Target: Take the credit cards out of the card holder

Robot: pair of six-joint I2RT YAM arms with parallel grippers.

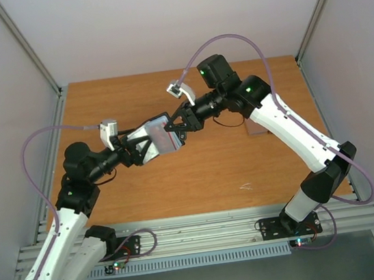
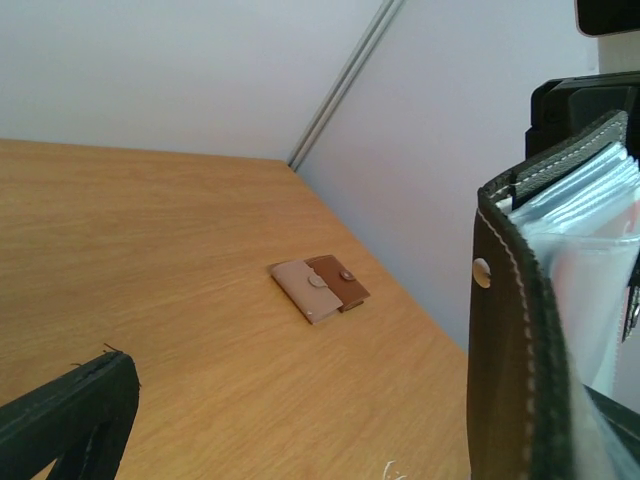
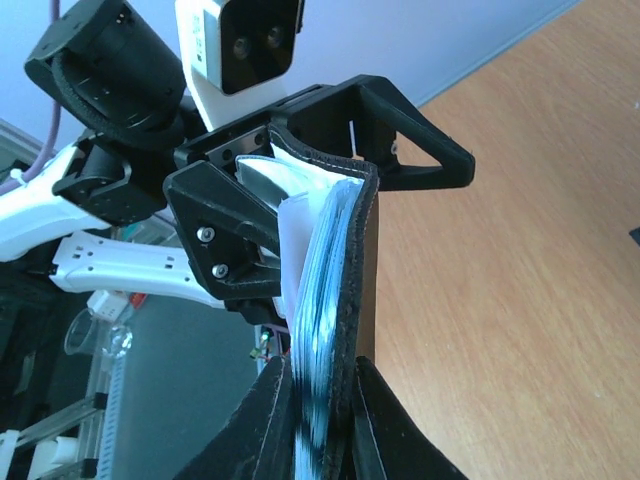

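**Card holder held aloft, left hand spread at its free end**

The right hand [image 1: 177, 129] was clamped on one end of the card holder [image 1: 159, 138], held above the counter [image 1: 181, 203]. Its long axis ran toward the left hand [image 1: 145, 145]. That hand's fingers stood wide apart, straddling the other end, nearest the pockets. No cards showed free.

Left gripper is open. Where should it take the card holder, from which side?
Probably the card holder's free end, opposite the right gripper, coming from the left. It is held edge-on, thin across its black covers, and the left gripper stands open around that end.
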